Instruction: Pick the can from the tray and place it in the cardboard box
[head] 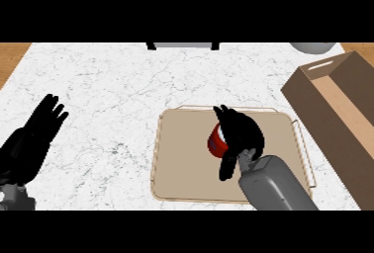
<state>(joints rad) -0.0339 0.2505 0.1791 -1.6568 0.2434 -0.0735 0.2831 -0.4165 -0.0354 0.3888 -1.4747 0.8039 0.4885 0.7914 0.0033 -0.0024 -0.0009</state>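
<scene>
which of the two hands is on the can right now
The right hand, over the tray, curls round the red can. The left hand rests open at the view's left edge, away from it.

Pretty sure this is a kitchen. The big giveaway is the white marble counter with grey veining [110, 84] filling most of the view, with warm brown wood [11, 59] showing at its far corners. A flat beige square tray with thin wire handles [182, 163] sits on it, and a tall open brown cardboard box [332, 106] stands just beside the tray.
</scene>
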